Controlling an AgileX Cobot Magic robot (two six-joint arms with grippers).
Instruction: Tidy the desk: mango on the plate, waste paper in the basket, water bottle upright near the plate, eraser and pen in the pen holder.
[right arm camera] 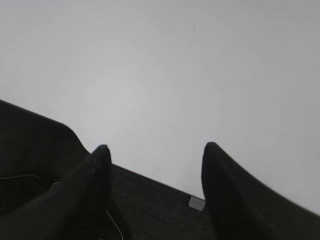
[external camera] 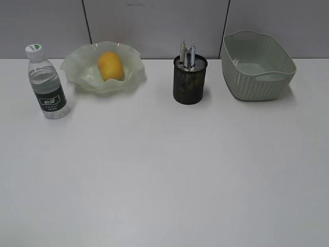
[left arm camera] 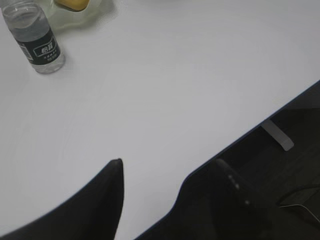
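Note:
The mango [external camera: 110,66] lies in the wavy-rimmed plate [external camera: 77,64] at the back left of the desk [external camera: 164,170]. Just left of the plate the water bottle [external camera: 47,85] stands upright. Pens [external camera: 191,54] stick out of the black mesh pen holder [external camera: 190,82]. Further right stands the basket [external camera: 259,80]. A bit of the waste paper shows inside the basket, but the eraser doesn't show. My left gripper [left arm camera: 169,162] is open and empty over the desk's near edge, with the bottle [left arm camera: 35,40] far ahead. My right gripper [right arm camera: 156,146] is open and empty, also at the edge. Neither arm appears in the exterior view.
The desk's near edge runs slantwise under both grippers, with dark floor [right arm camera: 150,205] beyond it. A grey wall panel [external camera: 154,25] closes off the back of the desk behind the objects.

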